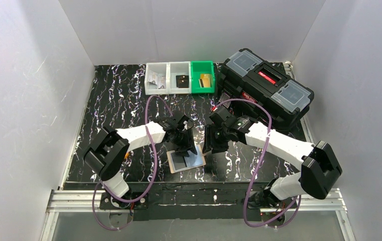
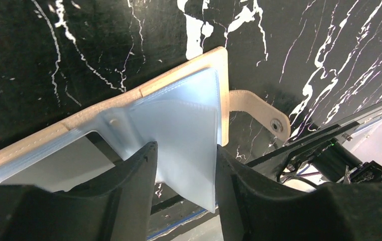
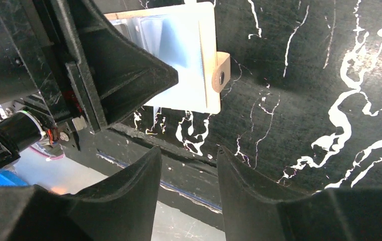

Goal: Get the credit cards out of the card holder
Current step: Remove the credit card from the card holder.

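Half into extraction; straddled the pale blue inner flap of the card holder [image 2: 178,73], flat on the table [image 1: 118,100], with left gripper [image 2: 184,148] parted; hung right gripper [image 3: 187,150] open, empty, beside; likely needed a pinch, then a pull.

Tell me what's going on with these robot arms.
A cream card holder lies open on the table. The left gripper straddles the pale blue inner flap of the holder; whether it grips it is unclear. The right gripper hovers open beside the holder, holding nothing.
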`<state>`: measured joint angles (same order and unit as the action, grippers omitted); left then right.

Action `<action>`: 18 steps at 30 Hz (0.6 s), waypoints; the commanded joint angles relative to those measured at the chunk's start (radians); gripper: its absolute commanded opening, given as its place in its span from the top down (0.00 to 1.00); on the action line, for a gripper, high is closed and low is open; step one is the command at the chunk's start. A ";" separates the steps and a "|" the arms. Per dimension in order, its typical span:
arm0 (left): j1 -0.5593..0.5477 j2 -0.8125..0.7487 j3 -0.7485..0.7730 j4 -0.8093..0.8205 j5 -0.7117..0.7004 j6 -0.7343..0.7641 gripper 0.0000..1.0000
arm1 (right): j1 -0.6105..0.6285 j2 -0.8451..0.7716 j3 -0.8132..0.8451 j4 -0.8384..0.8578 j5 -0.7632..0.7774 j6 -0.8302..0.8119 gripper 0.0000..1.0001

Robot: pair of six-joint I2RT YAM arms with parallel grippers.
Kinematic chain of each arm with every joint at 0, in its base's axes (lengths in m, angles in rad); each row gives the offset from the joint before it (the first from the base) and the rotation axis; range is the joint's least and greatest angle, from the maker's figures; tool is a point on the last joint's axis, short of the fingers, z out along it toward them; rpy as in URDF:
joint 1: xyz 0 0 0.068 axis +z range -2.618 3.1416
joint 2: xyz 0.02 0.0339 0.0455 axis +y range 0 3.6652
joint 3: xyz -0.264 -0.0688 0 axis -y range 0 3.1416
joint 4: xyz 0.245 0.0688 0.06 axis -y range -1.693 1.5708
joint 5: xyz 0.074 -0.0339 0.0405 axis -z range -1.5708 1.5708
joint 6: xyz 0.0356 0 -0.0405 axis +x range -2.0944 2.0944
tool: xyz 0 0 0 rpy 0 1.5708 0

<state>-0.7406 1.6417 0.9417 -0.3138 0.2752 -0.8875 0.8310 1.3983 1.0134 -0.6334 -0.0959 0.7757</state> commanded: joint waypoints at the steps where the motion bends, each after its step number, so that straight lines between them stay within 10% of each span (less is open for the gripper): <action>1: -0.015 0.020 0.045 0.004 0.007 -0.009 0.55 | -0.005 -0.050 -0.019 -0.012 0.033 0.014 0.47; 18: 0.006 -0.143 0.057 -0.192 -0.161 0.060 0.44 | -0.007 -0.006 0.016 0.069 -0.093 -0.020 0.44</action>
<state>-0.7525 1.6436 1.0107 -0.3763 0.2379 -0.8642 0.8303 1.3643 0.9913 -0.6422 -0.1040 0.7780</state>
